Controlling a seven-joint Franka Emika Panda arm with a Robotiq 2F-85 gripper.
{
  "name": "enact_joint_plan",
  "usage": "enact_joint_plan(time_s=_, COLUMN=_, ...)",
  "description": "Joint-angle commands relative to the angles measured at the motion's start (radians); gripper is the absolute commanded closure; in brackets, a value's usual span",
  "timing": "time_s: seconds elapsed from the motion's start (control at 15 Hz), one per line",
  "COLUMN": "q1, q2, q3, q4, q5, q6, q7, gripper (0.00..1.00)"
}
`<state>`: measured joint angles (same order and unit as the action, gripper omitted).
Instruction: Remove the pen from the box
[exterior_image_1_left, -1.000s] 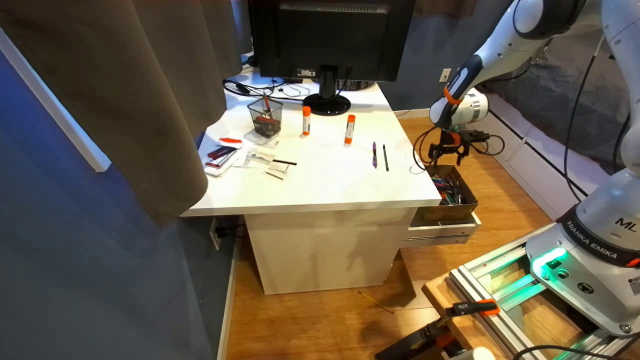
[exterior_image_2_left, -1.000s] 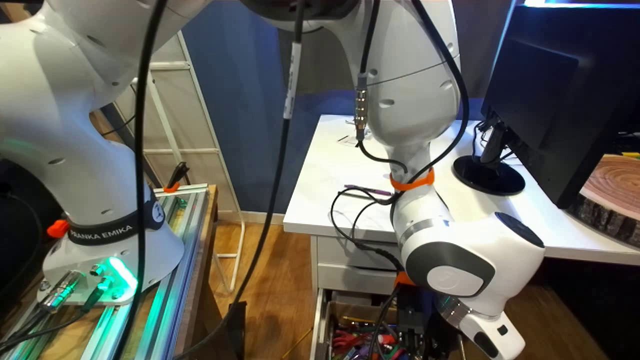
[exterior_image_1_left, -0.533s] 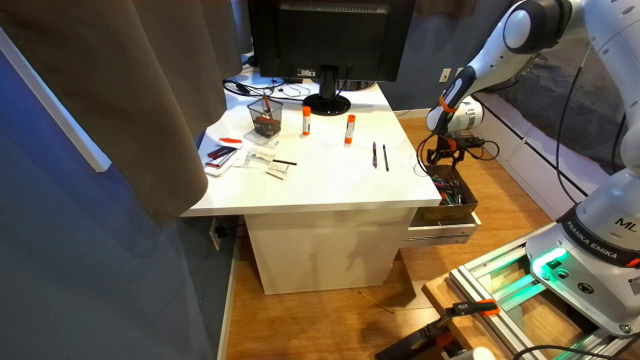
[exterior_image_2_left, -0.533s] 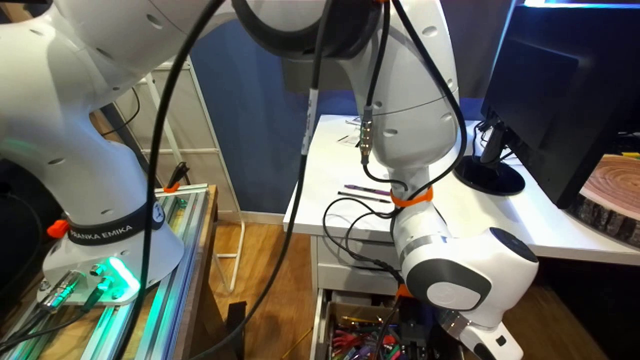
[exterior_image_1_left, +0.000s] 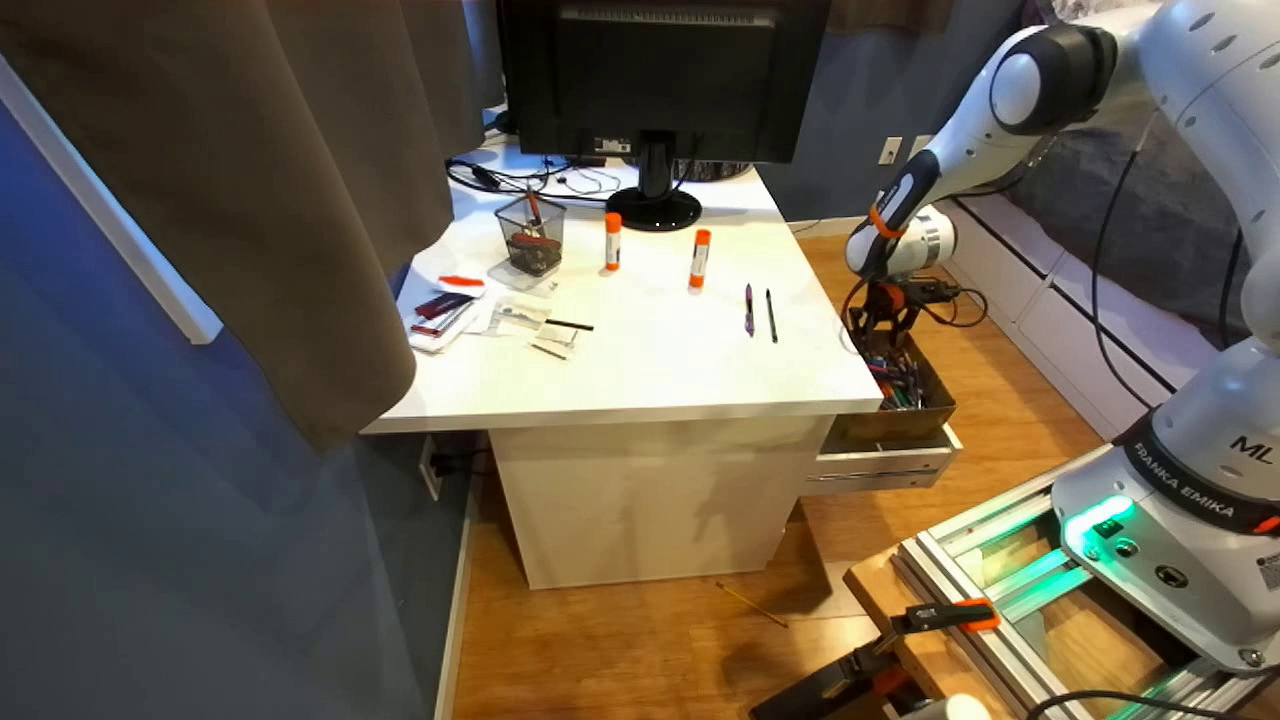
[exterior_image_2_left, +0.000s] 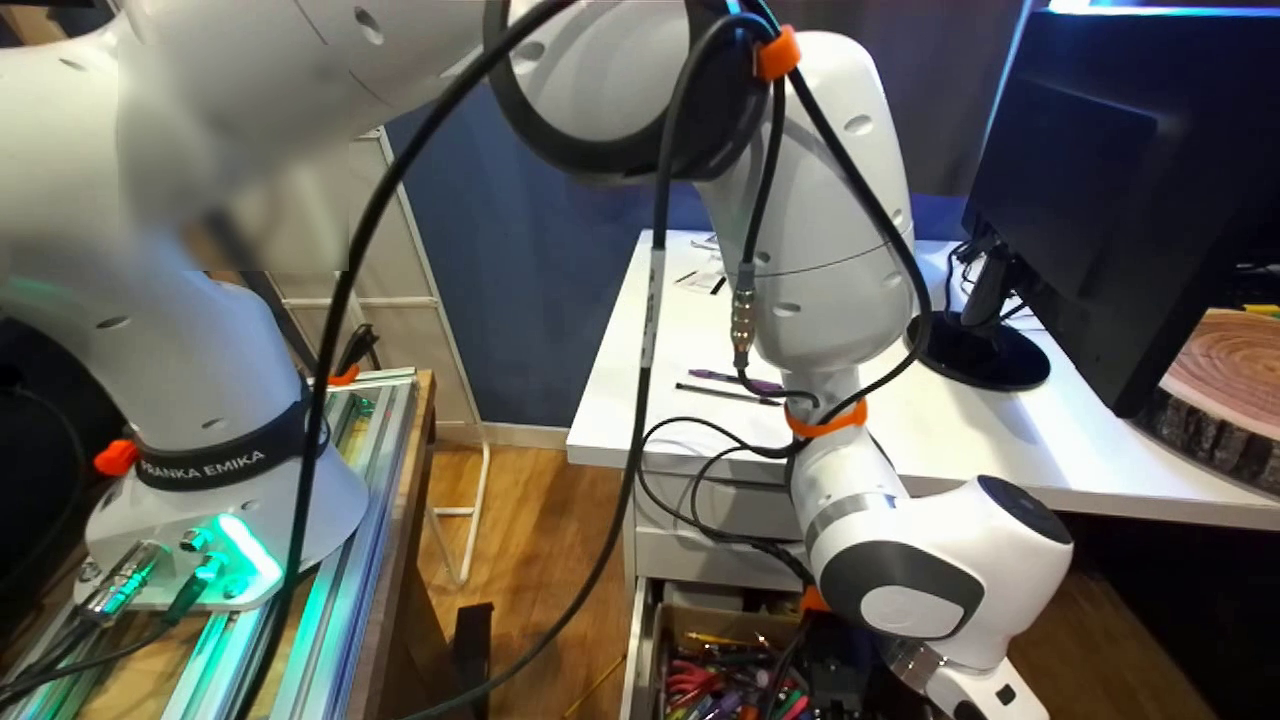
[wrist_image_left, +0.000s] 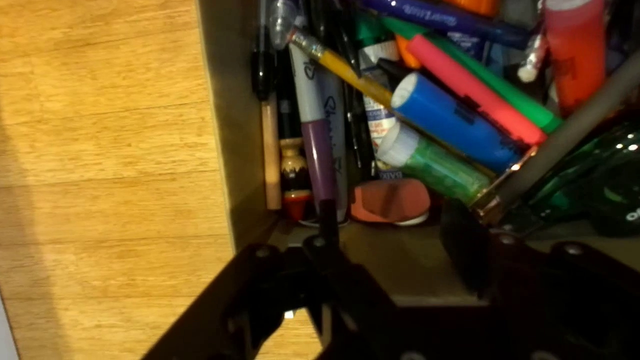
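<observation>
The box (exterior_image_1_left: 890, 428) stands in an open drawer beside the desk. It also shows in an exterior view (exterior_image_2_left: 722, 624) and in the wrist view (wrist_image_left: 225, 125). It is full of pens, markers and other stationery. A slim black pen (wrist_image_left: 361, 125) lies among them; several look dark, and I cannot tell which one is meant. My gripper (exterior_image_1_left: 885, 322) is low over the far end of the box. In the wrist view the gripper (wrist_image_left: 392, 219) is open and empty, with a pink eraser (wrist_image_left: 392, 201) seen between its fingertips. Its fingertips are mostly hidden in an exterior view (exterior_image_2_left: 838, 665).
The white drawer (exterior_image_1_left: 885, 468) sticks out below the desk edge (exterior_image_1_left: 640, 410). A dark pen (exterior_image_1_left: 771, 316) and a purple pen (exterior_image_1_left: 749, 310) lie on the desk. Two orange-capped glue sticks (exterior_image_1_left: 699, 260), a mesh cup (exterior_image_1_left: 532, 240) and a monitor (exterior_image_1_left: 660, 80) stand farther back.
The arm has come down, and my gripper has moved lower and slightly left in an exterior view, closer to the box. Nothing has been taken hold of. The desk items have not moved.
</observation>
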<state>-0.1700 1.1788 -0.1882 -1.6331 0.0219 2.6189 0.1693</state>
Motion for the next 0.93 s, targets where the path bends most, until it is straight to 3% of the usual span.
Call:
enact_joint_plan(time_s=0.0, q1=0.006, q2=0.049, q3=-0.009, q4=0.062, q5=0.009, q6=0.0, q7=0.01, gripper=0.48)
enact_joint_plan(time_s=0.4, q1=0.022, q2=0.059, q3=-0.018, q4=0.071, q5=0.0, q6=-0.009, q7=0.015, gripper=0.5)
enact_joint_plan(time_s=0.87, q1=0.028, q2=0.021, q3=-0.019, q4=0.001, q5=0.001, q6=0.052, q7=0.009, gripper=0.43)
